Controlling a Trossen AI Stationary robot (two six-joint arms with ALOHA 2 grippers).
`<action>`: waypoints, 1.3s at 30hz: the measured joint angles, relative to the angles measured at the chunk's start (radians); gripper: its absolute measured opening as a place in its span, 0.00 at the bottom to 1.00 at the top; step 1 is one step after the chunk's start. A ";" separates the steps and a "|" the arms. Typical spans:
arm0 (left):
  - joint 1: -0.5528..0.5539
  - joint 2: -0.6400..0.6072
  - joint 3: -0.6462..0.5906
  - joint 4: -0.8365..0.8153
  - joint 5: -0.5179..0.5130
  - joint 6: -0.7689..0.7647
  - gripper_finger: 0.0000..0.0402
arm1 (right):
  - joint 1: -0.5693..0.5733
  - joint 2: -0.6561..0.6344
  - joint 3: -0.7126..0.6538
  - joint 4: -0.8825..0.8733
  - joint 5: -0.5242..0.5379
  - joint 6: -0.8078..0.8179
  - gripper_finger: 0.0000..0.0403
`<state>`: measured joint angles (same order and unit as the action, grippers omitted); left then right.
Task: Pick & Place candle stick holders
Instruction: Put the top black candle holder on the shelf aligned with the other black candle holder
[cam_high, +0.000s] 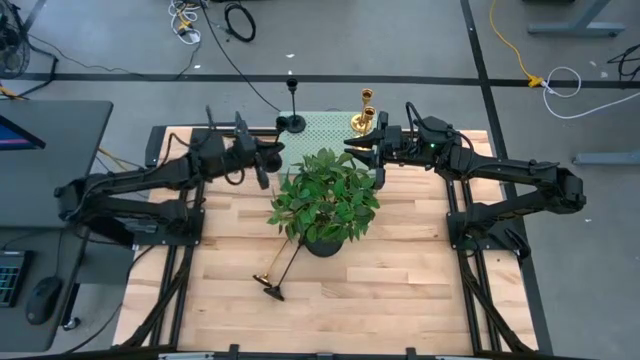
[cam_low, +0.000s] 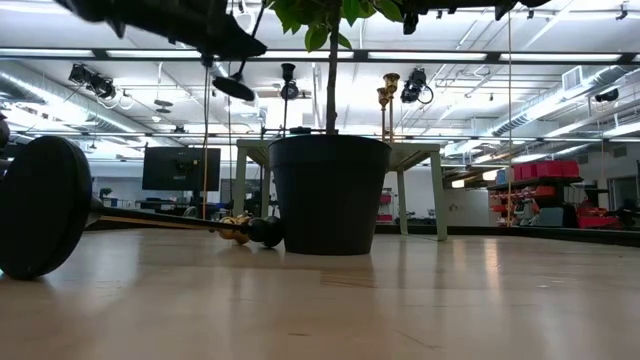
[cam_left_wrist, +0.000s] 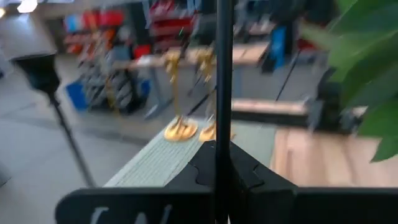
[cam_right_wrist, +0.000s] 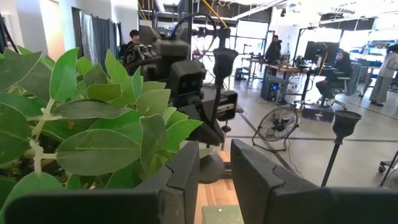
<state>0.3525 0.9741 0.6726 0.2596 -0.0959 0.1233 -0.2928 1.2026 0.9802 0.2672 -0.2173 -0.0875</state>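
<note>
My left gripper (cam_high: 272, 158) is shut on a black candle stick holder (cam_right_wrist: 219, 93), held above the table just left of the potted plant (cam_high: 325, 200). My right gripper (cam_high: 352, 145) hovers open at the plant's far right side, with nothing between its fingers (cam_right_wrist: 186, 180). Two gold candle stick holders (cam_high: 362, 120) and one black one (cam_high: 293, 122) stand on their bases on the pale green box (cam_high: 325, 130) at the far edge. A gold and a black candle stick holder (cam_high: 272, 278) lie on their sides on the table in front of the plant. My left gripper pinches the black holder's thin stem (cam_left_wrist: 222, 118) between its two fingers. The fingers come in level from the table's left and lie across the stem. The holder stands about upright, cup (cam_right_wrist: 225, 59) above and base (cam_low: 234, 88) below, lifted clear of the table.
The plant's black pot (cam_low: 328, 195) stands mid-table between my two arms, and its leaves spread close to both grippers. Bare wood lies at the near left and near right. People show in the room beyond the table.
</note>
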 joint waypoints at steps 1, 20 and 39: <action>0.022 0.000 -0.033 0.066 0.048 -0.005 0.02 | 0.000 0.000 0.000 0.000 0.000 0.000 0.23; 0.282 0.208 -0.234 0.690 0.373 -0.063 0.02 | 0.000 0.000 0.000 0.000 0.079 -0.010 0.23; 0.352 0.547 -0.099 0.917 0.510 -0.138 0.02 | 0.000 0.000 0.000 0.000 0.079 -0.008 0.23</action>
<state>0.7040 1.5208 0.5735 1.1767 0.4144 -0.0147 -0.2928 1.2026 0.9802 0.2677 -0.1387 -0.0956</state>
